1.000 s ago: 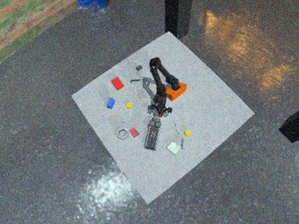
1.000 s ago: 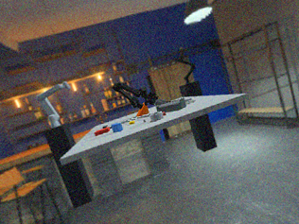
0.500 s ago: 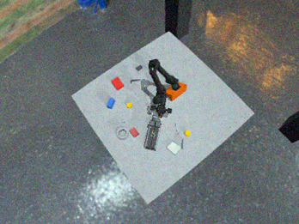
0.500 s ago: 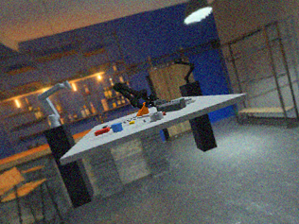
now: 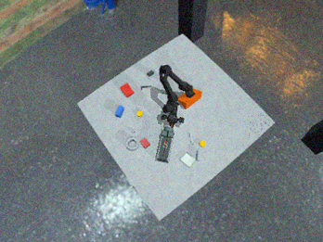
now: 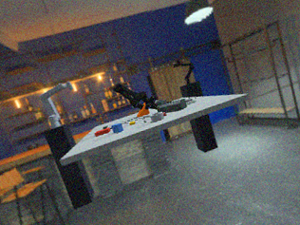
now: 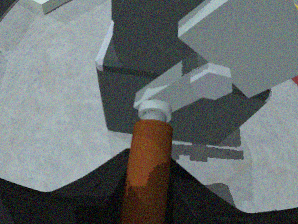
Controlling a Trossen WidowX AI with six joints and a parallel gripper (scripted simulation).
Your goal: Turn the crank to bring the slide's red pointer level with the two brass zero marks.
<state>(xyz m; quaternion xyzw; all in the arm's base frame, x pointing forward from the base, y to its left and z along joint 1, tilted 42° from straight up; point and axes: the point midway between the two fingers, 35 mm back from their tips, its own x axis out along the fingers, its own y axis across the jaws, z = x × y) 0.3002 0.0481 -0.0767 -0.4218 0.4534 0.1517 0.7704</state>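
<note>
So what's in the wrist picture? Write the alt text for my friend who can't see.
The tool grips an orange-brown handle, joined by a pale round collar to a grey crank arm. Behind it is a dark grey machine.
</note>
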